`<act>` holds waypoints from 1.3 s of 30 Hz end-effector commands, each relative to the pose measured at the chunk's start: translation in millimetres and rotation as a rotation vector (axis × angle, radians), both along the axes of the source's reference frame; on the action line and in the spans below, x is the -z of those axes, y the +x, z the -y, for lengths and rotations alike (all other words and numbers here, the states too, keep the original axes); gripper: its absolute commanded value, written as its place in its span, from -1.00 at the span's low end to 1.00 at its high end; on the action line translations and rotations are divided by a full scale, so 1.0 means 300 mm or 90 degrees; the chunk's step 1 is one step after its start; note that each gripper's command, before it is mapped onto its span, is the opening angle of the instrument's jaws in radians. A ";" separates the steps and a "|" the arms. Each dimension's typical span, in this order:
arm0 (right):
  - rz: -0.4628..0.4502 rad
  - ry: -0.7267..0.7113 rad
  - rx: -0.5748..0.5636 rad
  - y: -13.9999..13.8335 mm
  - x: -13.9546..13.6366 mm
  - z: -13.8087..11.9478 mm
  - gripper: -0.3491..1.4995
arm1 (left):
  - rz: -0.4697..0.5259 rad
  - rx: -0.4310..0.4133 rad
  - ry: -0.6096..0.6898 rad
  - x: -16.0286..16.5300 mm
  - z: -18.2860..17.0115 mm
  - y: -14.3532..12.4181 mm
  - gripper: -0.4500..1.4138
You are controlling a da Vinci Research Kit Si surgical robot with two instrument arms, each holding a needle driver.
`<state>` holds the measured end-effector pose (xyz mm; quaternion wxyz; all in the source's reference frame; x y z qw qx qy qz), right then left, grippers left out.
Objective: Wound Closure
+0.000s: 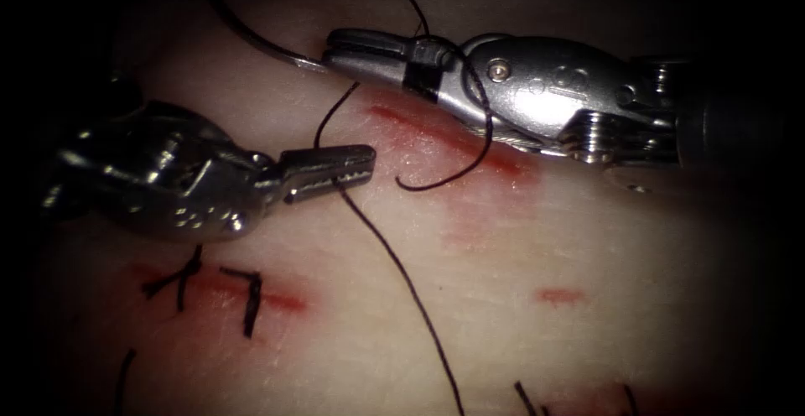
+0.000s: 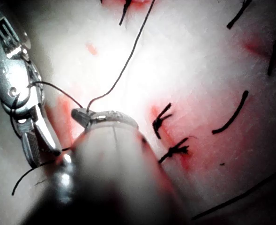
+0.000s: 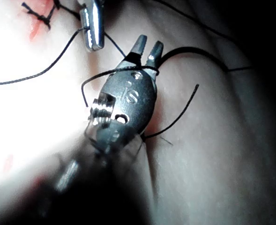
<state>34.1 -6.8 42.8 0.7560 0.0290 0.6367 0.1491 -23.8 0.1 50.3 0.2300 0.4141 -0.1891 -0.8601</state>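
Note:
My right tool (image 1: pixel 329 51) comes in from the right, its jaws open and empty beside the curved needle (image 1: pixel 258 44) near one end. The needle arcs up and left above the tissue (image 1: pixel 587 240), not in it. Black thread is looped around the right tool's jaws (image 1: pixel 428 64) and curls down over the red cut (image 1: pixel 453 143). My left tool (image 1: pixel 371 164) lies left of the cut, shut on the thread (image 1: pixel 402 273), which runs on down across the tissue. The left wrist view has the left tool's tip (image 2: pixel 80 115) with thread leaving it. In the right wrist view, thread wraps the right tool (image 3: pixel 147 47).
Tied stitches (image 1: pixel 251 299) with short cut ends sit on a red-stained line below the left tool. More cut thread ends (image 1: pixel 528 399) lie at the lower edge. Red fluid marks the tissue around the cut and at a small spot (image 1: pixel 560 296).

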 end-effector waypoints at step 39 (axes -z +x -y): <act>-0.022 0.081 0.173 0.0092 -0.0111 0.0120 0.22 | 0.476 -0.091 0.254 -0.010 -0.034 0.0079 -1.00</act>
